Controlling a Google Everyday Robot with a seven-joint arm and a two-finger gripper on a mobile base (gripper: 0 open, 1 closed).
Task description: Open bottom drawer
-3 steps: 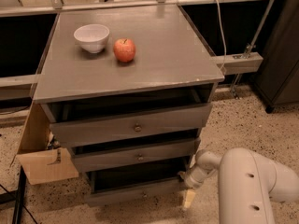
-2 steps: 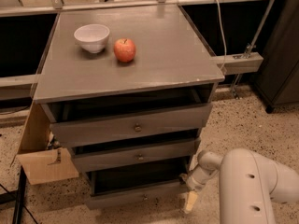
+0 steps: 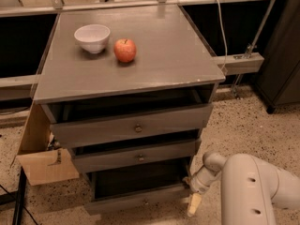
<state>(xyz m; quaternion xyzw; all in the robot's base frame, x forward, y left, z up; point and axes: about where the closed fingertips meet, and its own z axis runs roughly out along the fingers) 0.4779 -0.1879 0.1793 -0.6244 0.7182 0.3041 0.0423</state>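
Observation:
The grey cabinet (image 3: pixel 164 60) has three drawers, all pulled out part way. The bottom drawer (image 3: pixel 122 202) is the slimmest front, lowest down, with a small knob (image 3: pixel 145 201) at its centre. It stands out furthest and shows a dark inside above the front. My gripper (image 3: pixel 193 203) is at the right end of the bottom drawer's front, low near the floor, beside the drawer's right corner. My white arm (image 3: pixel 255 191) comes in from the lower right.
The middle drawer (image 3: pixel 136 157) and the top drawer (image 3: pixel 136 128) sit above. A white bowl (image 3: pixel 92 37) and a red apple (image 3: pixel 125 50) rest on the cabinet top. A cardboard box (image 3: pixel 44 165) lies at the left. A dark cabinet (image 3: pixel 283 46) stands at the right on speckled floor.
My gripper has moved slightly down and toward the camera at the drawer's right corner. The bottom drawer front has come out a little further.

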